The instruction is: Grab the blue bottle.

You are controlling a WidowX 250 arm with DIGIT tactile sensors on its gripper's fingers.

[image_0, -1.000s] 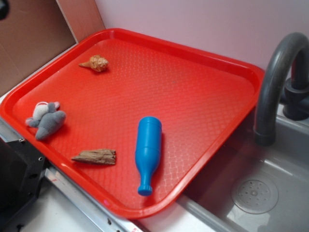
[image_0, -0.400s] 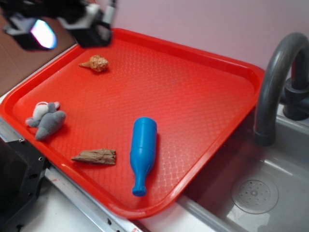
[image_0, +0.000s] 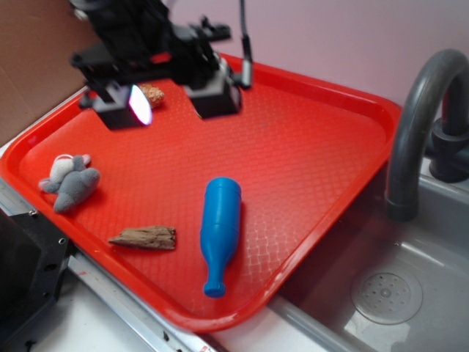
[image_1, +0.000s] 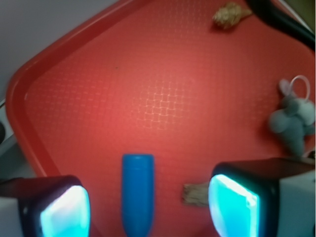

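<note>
Above the red tray [image_0: 344, 110], the pincer [image_0: 172, 103] hangs spread apart, with plush [image_0: 69, 182] and driftwood [image_0: 144, 237] beside the blue bottle [image_0: 220, 229].

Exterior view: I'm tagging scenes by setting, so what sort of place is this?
Probably a toy kitchen sink setup: a grey faucet curves over a grey sink basin with a drain, and a red tray beside it holds the blue bottle, a grey plush and a seashell.

Blue bottle [image_0: 220, 232] [image_1: 138, 195] on side, red tray, neck prob. toward front edge.
</note>
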